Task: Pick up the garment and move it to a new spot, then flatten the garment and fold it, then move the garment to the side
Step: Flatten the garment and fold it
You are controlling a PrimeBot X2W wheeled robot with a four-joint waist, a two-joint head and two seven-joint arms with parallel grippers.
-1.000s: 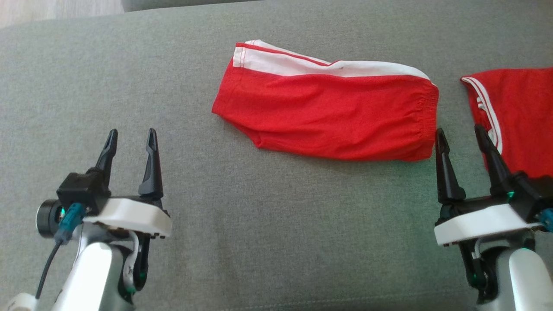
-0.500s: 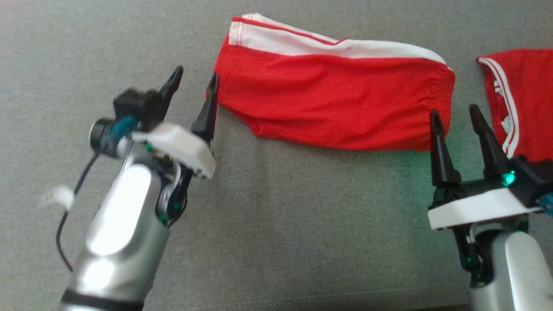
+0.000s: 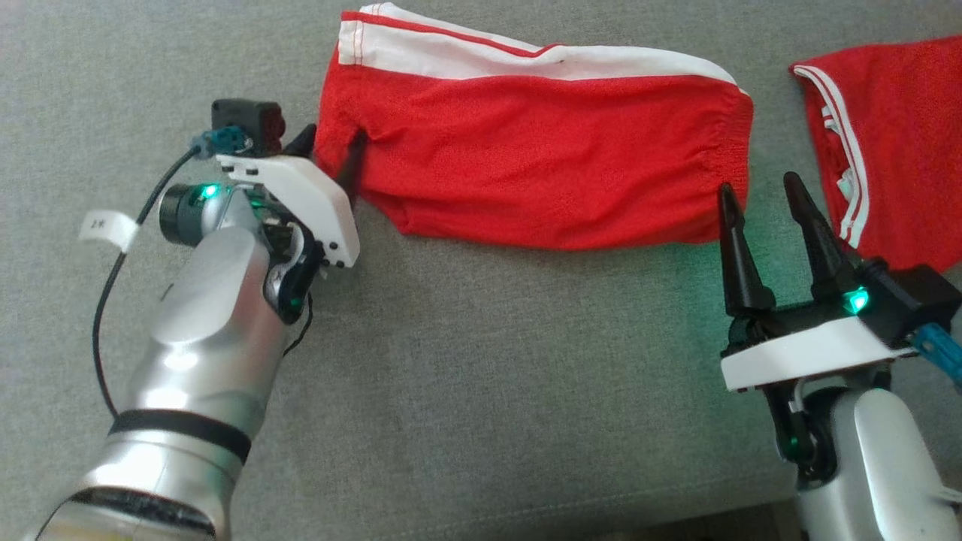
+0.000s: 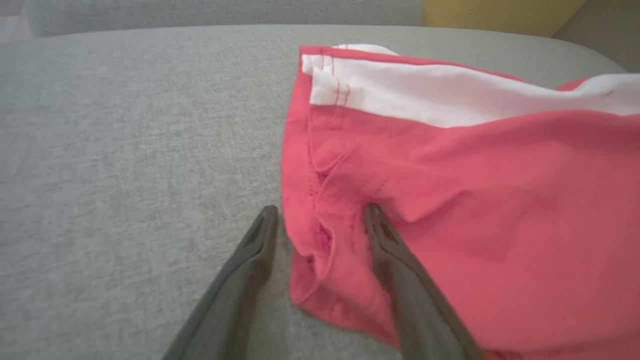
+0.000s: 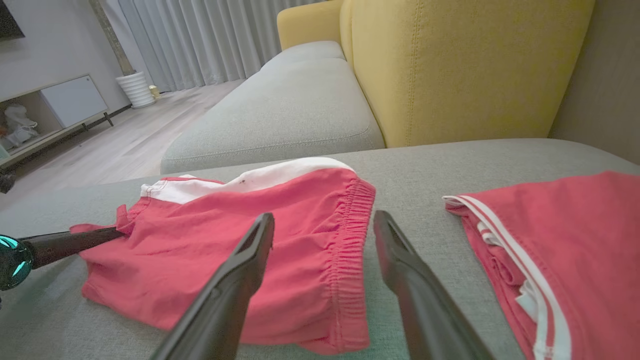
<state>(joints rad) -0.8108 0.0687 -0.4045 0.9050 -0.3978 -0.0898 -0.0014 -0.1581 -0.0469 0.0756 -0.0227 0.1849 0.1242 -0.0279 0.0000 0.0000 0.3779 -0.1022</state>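
Observation:
The garment is a pair of red shorts with a white side band, lying flat and folded on the grey cushion. My left gripper is at its left hem corner. In the left wrist view the left gripper stands open, its fingers astride a bunched fold of the red garment, one finger on the cushion and the other pressing into the cloth. My right gripper is open just short of the elastic waistband at the garment's right end. The right wrist view shows the right gripper above that waistband of the garment.
A second red piece of clothing with white stripes lies to the right, close to the right gripper, seen too as red clothing. A yellow chair back and another grey seat stand beyond the cushion's far edge.
My left arm has reached forward and right, from bare cushion to the garment's left hem, and its fingers now straddle the cloth. The head camera has shifted. The right gripper stays open by the waistband.

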